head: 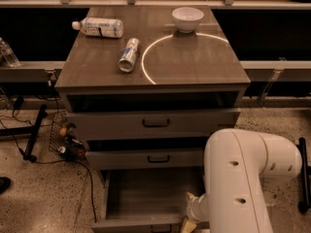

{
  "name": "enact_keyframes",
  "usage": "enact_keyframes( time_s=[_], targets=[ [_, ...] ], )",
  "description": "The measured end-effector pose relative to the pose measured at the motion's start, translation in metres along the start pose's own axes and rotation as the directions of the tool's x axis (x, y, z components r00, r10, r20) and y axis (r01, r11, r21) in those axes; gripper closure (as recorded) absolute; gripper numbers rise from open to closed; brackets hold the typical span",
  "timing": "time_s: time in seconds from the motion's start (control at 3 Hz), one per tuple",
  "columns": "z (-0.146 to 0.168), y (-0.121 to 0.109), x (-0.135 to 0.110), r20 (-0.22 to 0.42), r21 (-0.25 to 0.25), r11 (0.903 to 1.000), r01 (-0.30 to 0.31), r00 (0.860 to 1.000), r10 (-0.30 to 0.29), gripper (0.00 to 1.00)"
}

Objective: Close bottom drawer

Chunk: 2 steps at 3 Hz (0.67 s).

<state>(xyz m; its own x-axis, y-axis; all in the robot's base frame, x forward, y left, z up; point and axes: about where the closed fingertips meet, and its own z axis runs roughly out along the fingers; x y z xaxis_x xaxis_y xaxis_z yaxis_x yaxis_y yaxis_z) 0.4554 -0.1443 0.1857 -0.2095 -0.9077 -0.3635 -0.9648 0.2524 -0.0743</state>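
The bottom drawer (pixel 146 193) of the grey wood-grain cabinet is pulled far out, and its bare inside shows. Its front panel (pixel 131 225) lies at the lower edge of the camera view. My white arm (pixel 243 178) fills the lower right, in front of the cabinet's right side. My gripper (pixel 190 222) is low at the drawer's right front corner, mostly hidden behind the arm. The drawer's handle barely shows at the bottom edge.
The top drawer (pixel 155 123) and middle drawer (pixel 158 158) sit above, each with a dark gap over it. On the cabinet top (pixel 204 62) lie a water bottle (pixel 98 27), a can (pixel 129 55) and a white bowl (pixel 187 18). Cables and a black stand (pixel 34 132) are on the floor at left.
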Motion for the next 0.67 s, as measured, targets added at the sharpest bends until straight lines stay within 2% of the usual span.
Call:
enact_keyframes(
  time_s=[0.33,0.67],
  targets=[
    [0.014,-0.003,-0.002,0.019,0.010,0.9999,-0.011,1.000,0.011,0.00],
    [0.016,-0.014,-0.014,0.039,0.030,0.9996,0.000,0.999,-0.002,0.00]
  ],
)
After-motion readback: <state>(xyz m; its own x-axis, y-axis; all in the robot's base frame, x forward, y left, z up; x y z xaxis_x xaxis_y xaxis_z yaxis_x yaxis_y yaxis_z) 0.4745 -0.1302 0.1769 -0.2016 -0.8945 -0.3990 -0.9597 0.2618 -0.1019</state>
